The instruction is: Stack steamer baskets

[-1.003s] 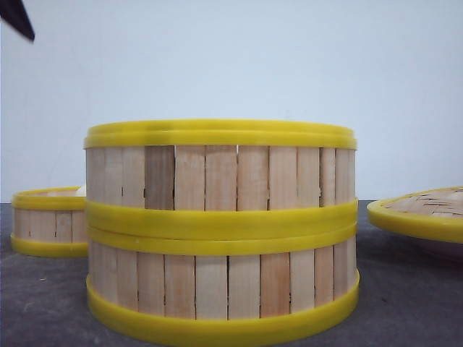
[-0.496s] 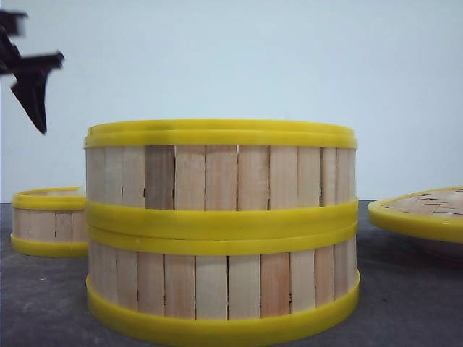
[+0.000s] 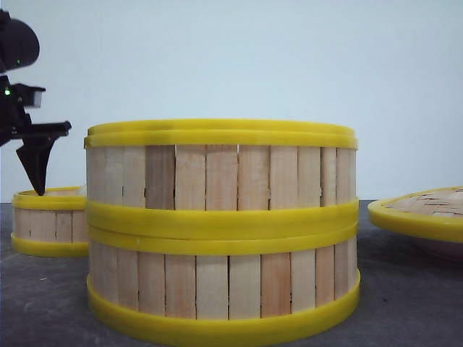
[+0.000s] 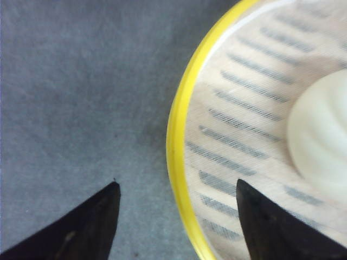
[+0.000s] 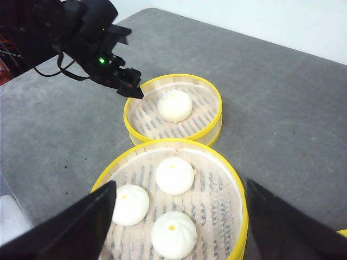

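Two steamer baskets stand stacked at the table's middle, the upper one (image 3: pixel 221 173) on the lower one (image 3: pixel 221 285). The upper basket (image 5: pixel 239 201) holds three white buns. The third steamer basket (image 3: pixel 47 224) sits on the table behind and to the left, with one bun (image 5: pixel 174 105) inside. My left gripper (image 4: pixel 176 183) is open just above it, one finger outside and one inside its yellow rim (image 4: pixel 174 135). My right gripper (image 5: pixel 180 184) hangs open high above the stack, with nothing between its fingers.
A flat woven lid (image 3: pixel 423 210) with a yellow rim rests at the right. The grey table (image 5: pixel 282 119) ends at a far edge near the pale wall. A white object (image 5: pixel 6 216) shows at the table's left side.
My left gripper has come down from the upper left corner to just above the third basket's rim. The baskets and lid have not moved.
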Controlling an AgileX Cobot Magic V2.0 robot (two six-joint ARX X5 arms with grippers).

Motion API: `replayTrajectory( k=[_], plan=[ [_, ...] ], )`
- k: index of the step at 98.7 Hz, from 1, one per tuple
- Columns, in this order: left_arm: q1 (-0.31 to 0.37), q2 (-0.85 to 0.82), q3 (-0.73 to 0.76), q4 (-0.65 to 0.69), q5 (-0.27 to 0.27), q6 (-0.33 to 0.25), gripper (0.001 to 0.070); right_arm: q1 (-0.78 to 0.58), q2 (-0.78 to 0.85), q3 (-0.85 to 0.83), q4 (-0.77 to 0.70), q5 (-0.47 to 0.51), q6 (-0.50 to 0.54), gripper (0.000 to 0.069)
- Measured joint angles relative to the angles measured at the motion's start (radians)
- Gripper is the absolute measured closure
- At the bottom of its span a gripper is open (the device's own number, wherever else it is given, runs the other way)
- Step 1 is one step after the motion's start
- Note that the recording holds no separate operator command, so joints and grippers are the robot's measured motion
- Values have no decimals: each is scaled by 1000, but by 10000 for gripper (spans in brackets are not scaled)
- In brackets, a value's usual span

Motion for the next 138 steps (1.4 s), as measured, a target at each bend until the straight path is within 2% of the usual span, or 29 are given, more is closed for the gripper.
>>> replayTrajectory(
  k=[21,36,57,63,76,94,127,138],
  plan=[
    [9,16,0,33,0,5,317,0,0,0,0,0,0,238],
    [10,31,0,39,0,5,388,0,0,0,6,1,0,238],
    [10,76,0,39,0,5,412,0,0,0,23,8,0,277],
    [10,76,0,42,0,5,453,0,0,0,24,24,0,285],
    [10,76,0,55,2,5,592,0,5,0,29,27,-4,289],
    [8,76,0,56,3,1,659,0,18,0,29,27,-6,289],
    [10,76,1,52,2,-6,674,0,41,0,28,27,-12,289],
    [14,74,2,45,31,-15,674,0,41,0,28,27,-16,289]
  ],
)
